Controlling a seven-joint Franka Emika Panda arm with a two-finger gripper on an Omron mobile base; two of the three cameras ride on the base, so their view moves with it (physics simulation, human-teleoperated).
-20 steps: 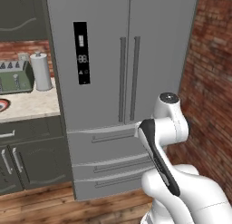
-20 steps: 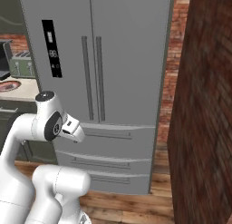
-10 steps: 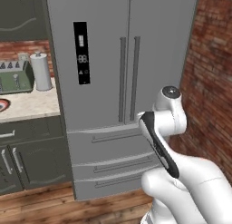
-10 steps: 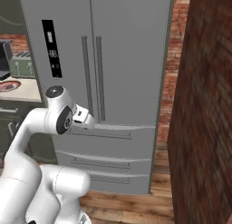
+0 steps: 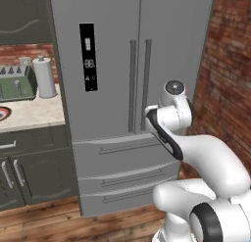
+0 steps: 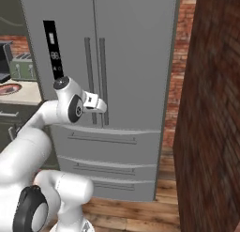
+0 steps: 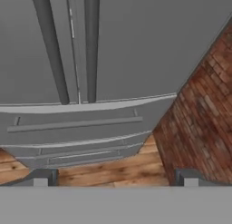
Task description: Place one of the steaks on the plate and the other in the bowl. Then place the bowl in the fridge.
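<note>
The grey steel fridge (image 5: 112,64) (image 6: 136,48) stands right ahead with both doors and all three drawers shut. In the hand view its door handles and drawers (image 7: 72,123) are close in front of me. My gripper (image 7: 113,180) is open and empty, its fingertips (image 7: 41,177) far apart. The white hand (image 6: 96,103) is held at the height of the lower end of the handles, a little short of the door. The red-rimmed plate (image 6: 10,89) (image 5: 2,112) lies on the counter at the far left, cut off by the frame edge. The steaks and the bowl are out of view.
A brick wall (image 6: 211,132) (image 5: 230,79) stands close on the fridge's right. Left of the fridge, a counter (image 5: 29,123) carries a green toaster (image 5: 17,83) and a paper towel roll (image 5: 45,77), above dark cabinets (image 5: 34,172). The floor (image 7: 113,166) is wooden.
The arm has lifted and swung the hand closer to the fridge handles. The gripper has stayed open and the fridge shut.
</note>
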